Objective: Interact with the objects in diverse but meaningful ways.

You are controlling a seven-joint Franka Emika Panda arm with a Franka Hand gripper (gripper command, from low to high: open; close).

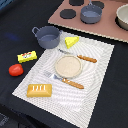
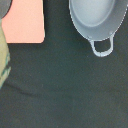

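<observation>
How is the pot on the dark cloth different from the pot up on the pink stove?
The pot on the cloth sits low beside the white placemat; the stove pot sits up on the pink stove top, beside black burners. The cloth pot looks a bit wider in the exterior view. Its handles show clearly; the stove pot's are hard to make out. Both are blue-grey, round, upright and look empty.

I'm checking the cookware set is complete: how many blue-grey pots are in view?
2: one pot beside the placemat's far corner, another pot on the toy stove. The arm isn't visible; more may be hidden.
</observation>
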